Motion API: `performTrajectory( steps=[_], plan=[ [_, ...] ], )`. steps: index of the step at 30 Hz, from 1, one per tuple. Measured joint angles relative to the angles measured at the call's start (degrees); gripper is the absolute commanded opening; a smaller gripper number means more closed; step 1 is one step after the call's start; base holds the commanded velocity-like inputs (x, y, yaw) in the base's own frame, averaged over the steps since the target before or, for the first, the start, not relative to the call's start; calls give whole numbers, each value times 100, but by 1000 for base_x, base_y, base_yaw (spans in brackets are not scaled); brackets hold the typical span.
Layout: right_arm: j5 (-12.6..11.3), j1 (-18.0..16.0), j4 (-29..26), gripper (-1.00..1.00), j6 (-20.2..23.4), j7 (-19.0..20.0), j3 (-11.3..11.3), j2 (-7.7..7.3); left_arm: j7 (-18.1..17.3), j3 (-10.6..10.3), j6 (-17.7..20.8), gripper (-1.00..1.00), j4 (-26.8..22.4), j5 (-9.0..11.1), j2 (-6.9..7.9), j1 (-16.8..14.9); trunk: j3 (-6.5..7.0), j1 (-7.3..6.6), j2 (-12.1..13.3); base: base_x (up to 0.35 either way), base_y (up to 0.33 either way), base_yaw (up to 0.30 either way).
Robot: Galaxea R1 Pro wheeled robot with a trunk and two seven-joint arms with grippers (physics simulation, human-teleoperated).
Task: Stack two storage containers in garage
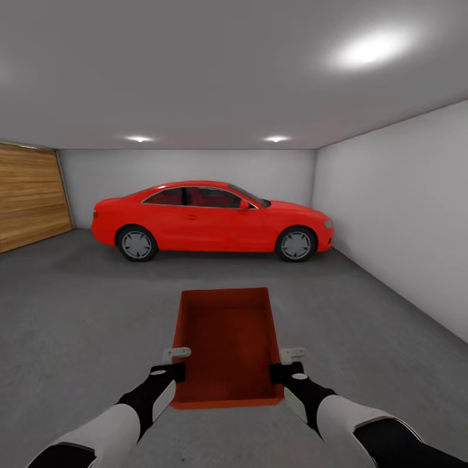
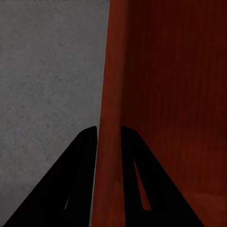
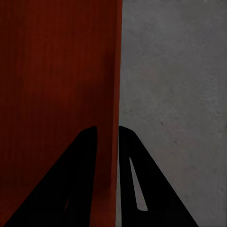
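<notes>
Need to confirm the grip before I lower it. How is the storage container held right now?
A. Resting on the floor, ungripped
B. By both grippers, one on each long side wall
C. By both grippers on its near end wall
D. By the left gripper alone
B: in the head view the storage container sits between the left gripper and right gripper, and each wrist view shows the fingers straddling a side wall.
</notes>
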Motion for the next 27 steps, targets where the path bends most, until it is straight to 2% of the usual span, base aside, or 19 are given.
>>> performTrajectory(
  steps=[27],
  plan=[
    [-11, 0, 4, -100, -1, 2, 9, -1, -1, 7, 1, -100, 4, -10, -2, 0, 0, 0, 0, 322, 89, 0]
  ],
)
